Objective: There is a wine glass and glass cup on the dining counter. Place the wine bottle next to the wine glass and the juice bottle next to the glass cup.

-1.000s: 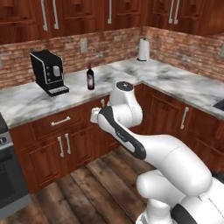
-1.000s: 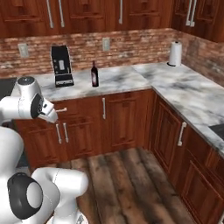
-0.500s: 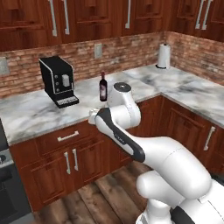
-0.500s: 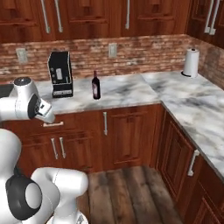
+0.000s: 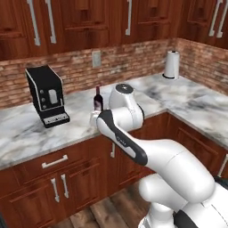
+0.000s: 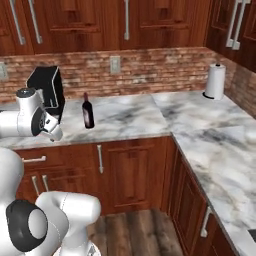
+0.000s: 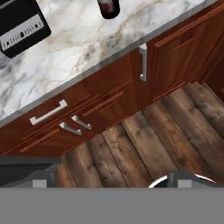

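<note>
The wine bottle (image 5: 98, 99), slim and dark with a red-and-white label, stands on the marble wall counter (image 5: 26, 133) to the right of a black coffee machine. It also stands in the right base view (image 6: 88, 112), and its body is at the top edge of the hand view (image 7: 108, 8). My gripper (image 7: 109, 178) is open and holds nothing. It hangs in front of the counter edge (image 5: 94, 118), nearer to me than the bottle, and looks down at cabinet fronts and floor. The wine glass, glass cup, juice bottle and dining counter are out of view.
A black coffee machine (image 5: 46, 95) stands left of the bottle. A paper towel roll (image 6: 215, 81) stands in the far right corner of the L-shaped counter. Wooden cabinets with metal handles (image 7: 48, 112) run below the counter, and wall cabinets hang above. The floor is dark wood planks (image 7: 166, 127).
The whole picture has shifted in both base views, so the base has driven. The counter, coffee machine and wine bottle now look closer. The arm holds the same pose.
</note>
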